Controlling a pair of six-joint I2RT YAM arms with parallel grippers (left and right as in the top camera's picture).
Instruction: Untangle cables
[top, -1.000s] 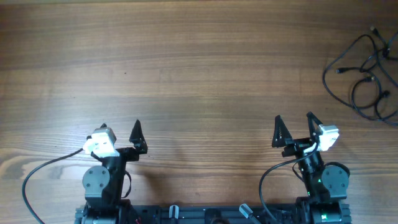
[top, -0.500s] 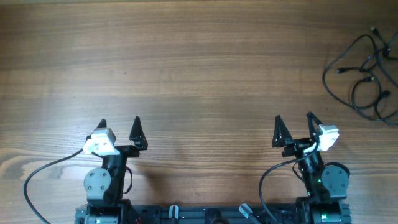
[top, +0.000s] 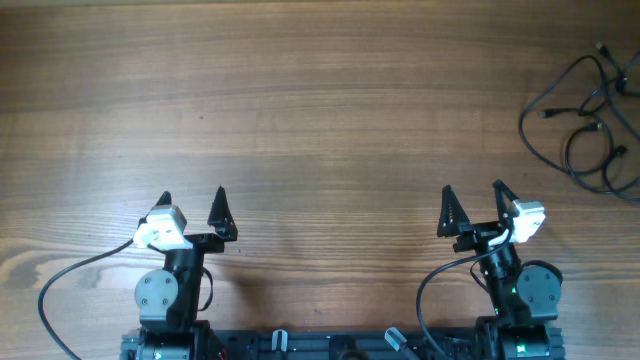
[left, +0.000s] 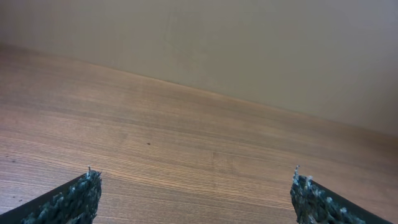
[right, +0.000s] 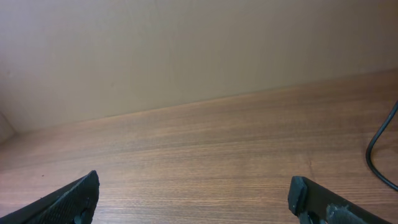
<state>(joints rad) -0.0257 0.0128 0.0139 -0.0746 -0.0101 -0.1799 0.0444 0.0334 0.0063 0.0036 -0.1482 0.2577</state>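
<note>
The cables (top: 590, 120) are thin black cords in loose tangled loops with small plugs, lying at the far right edge of the wooden table in the overhead view. One black cord loop (right: 376, 149) shows at the right edge of the right wrist view. My left gripper (top: 192, 196) is open and empty near the front left; in the left wrist view (left: 193, 183) only bare wood lies between its fingertips. My right gripper (top: 472, 192) is open and empty near the front right, well short of the cables; its fingertips (right: 193, 186) also frame bare wood.
The wooden table (top: 320, 120) spans the view. A plain beige wall (right: 186, 50) stands behind its far edge. The arm bases and their thick black wires (top: 60, 290) sit along the front edge.
The left gripper shifted slightly and straightened between one second ago and half a second ago. Nothing has moved since. The right arm and cables are unchanged.
</note>
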